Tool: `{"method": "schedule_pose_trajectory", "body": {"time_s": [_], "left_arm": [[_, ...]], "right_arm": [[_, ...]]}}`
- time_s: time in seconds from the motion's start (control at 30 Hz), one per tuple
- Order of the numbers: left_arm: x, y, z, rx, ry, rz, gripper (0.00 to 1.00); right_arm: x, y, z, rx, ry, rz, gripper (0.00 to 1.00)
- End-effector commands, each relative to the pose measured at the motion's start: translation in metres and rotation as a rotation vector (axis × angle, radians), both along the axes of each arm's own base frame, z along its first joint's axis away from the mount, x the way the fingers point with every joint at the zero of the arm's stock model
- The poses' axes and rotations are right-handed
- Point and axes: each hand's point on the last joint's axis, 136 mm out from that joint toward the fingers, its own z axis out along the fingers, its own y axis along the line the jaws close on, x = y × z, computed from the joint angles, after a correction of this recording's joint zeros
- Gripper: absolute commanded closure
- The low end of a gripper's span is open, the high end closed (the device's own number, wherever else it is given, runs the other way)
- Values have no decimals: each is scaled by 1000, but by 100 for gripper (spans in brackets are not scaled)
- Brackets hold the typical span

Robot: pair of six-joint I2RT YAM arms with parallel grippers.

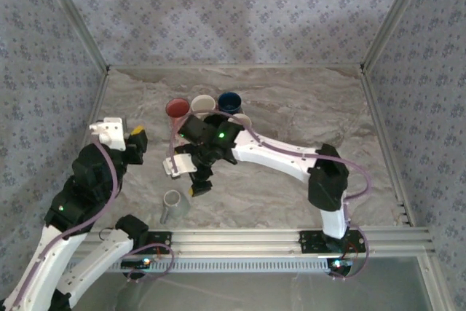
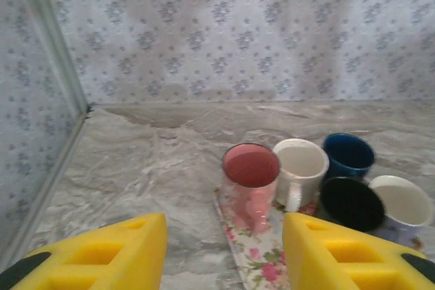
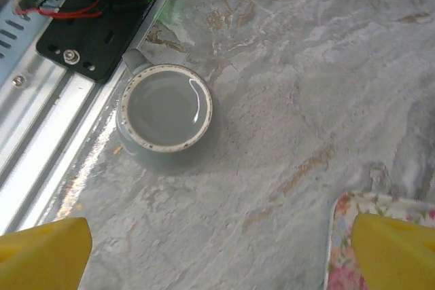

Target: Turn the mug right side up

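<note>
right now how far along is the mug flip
Nothing looks done yet: the grey mug appears to sit upside down by the near rail, its pale foot ring facing up. In hand: the right end effector hovers open near it, holding nothing. The left end effector is open too, facing the floral tray. Left to do: grasp the mug, turn it over and set it on its base.

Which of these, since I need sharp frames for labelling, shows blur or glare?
Right wrist: the grey mug is sharp, glare streaks the rail beside it, yellow fingers blurred. Left wrist: fingers soft, pink mug clear. Top: even light, faint wall shadows.
</note>
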Motion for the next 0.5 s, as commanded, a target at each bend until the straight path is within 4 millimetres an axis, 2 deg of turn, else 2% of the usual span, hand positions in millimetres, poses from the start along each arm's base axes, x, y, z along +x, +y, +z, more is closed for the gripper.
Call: {"method": "schedule_pose_trajectory", "body": {"time_s": [0.0, 0.1, 0.3, 0.47], "left_arm": [[-8, 29, -9, -24, -67, 143, 50], [-15, 36, -4, -60, -136, 155, 44], [-14, 32, -5, -30, -141, 137, 44], [-13, 30, -5, -31, -143, 131, 44]], "right_arm": [[-13, 11, -5, -10, -69, 149, 0], [-22, 18, -18, -20, -77, 202, 0], [-36, 28, -24, -18, -40, 253, 0], [-44, 31, -44, -60, -30, 263, 0]]}}
